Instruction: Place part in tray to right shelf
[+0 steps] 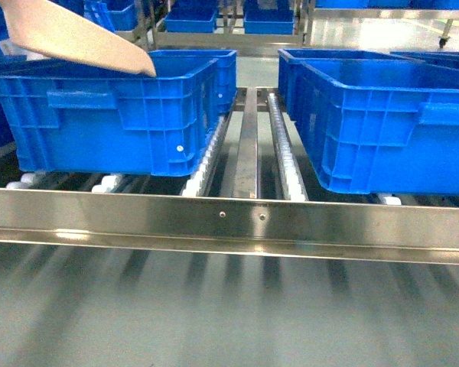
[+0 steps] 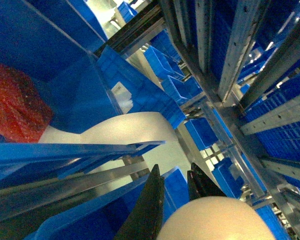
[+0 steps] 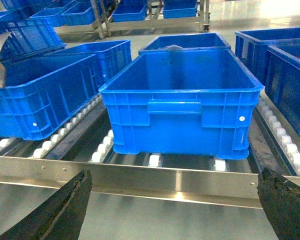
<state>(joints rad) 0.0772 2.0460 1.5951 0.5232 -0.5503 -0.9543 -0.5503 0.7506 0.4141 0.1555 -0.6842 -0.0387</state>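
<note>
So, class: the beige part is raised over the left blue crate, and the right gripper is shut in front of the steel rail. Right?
Not quite. The right gripper is open, its fingers spread wide in the right wrist view. The part does sit over the left blue crate, behind the steel rail.

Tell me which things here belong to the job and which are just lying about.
Job: part, trays (the blue crates), right shelf. The part is in the left gripper.
Lying about: red crinkly bundle.
</note>
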